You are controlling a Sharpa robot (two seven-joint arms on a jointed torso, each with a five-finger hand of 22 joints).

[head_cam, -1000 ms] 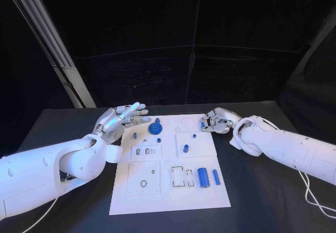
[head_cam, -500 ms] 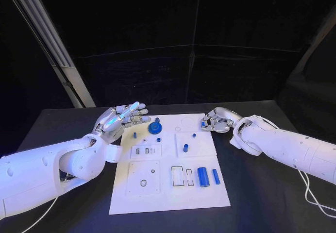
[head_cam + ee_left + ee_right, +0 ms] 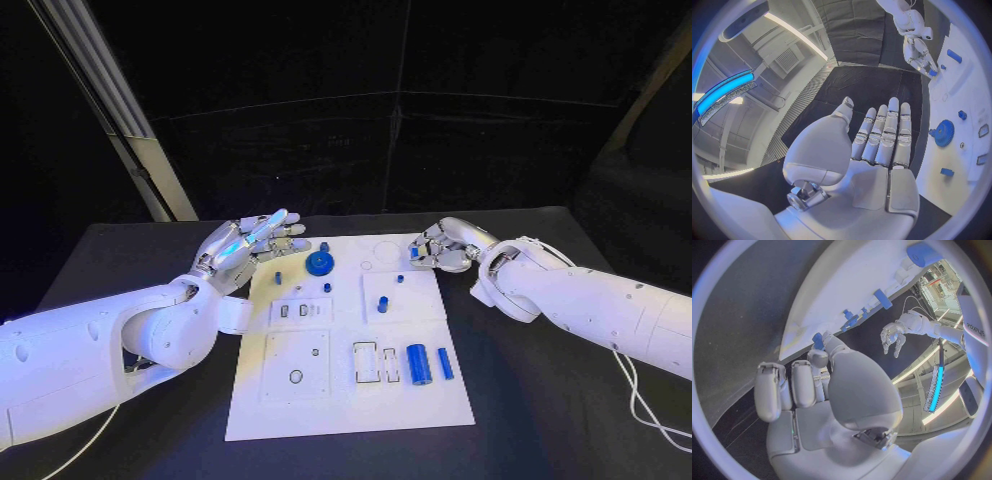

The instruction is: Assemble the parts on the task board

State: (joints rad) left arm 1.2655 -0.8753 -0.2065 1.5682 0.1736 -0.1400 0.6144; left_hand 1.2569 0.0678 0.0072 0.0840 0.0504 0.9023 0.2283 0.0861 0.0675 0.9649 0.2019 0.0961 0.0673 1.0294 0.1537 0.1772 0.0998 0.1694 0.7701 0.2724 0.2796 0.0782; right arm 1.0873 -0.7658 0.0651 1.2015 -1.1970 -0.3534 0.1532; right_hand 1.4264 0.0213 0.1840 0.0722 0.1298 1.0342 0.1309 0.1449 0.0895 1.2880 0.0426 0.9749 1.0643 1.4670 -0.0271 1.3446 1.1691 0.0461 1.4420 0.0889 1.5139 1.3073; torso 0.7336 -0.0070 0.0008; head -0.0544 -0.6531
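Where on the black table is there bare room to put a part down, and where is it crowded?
Bare black table lies near the white task board's right edge, below the right arm. The board's far end is crowded: the open left hand, the blue gear and the right hand, pinching a small blue part.

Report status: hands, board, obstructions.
Left hand open, raised beside task board. Right hand pinching small blue part at board's far edge. Nothing in the way.

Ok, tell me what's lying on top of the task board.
The task board carries small blue parts: a gear, a thick cylinder and a thinner rod beside it. The right hand covers the board's far right corner.
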